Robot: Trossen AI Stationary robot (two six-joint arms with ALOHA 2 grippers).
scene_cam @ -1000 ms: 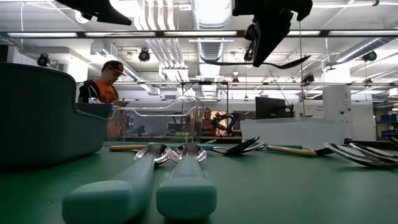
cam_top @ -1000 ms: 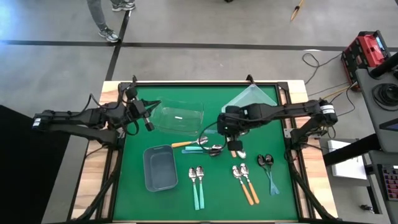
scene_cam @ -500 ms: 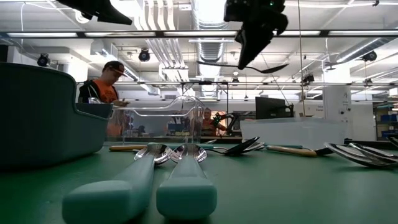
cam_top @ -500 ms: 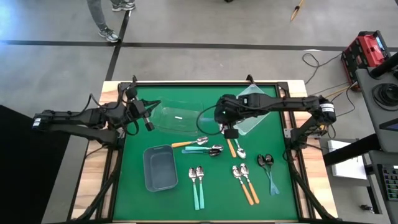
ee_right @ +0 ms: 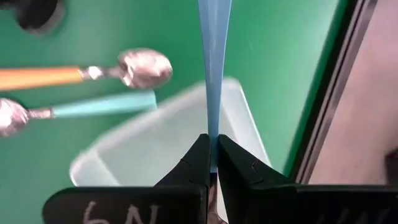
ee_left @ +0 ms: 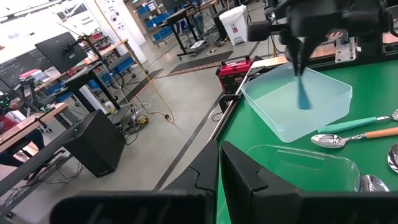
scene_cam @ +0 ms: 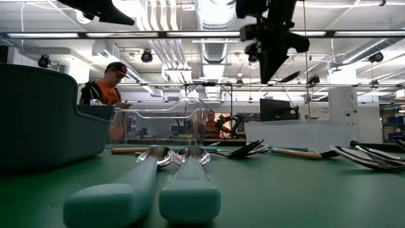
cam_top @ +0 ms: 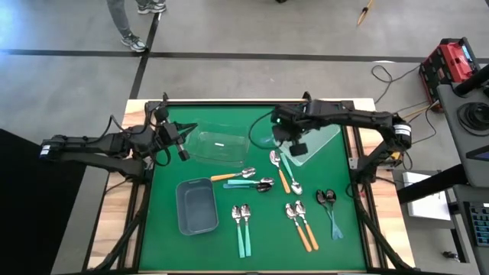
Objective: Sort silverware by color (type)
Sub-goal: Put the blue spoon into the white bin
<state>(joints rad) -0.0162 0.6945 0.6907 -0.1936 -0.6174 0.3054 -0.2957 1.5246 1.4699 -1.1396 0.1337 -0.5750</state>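
I see right gripper pinching a blue spoon above the pale bin; left gripper pressed together, near the clear bin.

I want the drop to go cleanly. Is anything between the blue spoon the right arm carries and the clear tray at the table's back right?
Nothing visible. The right gripper is shut on the blue spoon, which hangs over the clear tray. The tray's inside looks bare, and the other spoons lie on the mat nearer the front.

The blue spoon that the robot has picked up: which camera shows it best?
The right wrist view: the blue spoon fills the frame, pinched in the right gripper. The left wrist view shows it small; the low view a dark sliver; the high view hides it.
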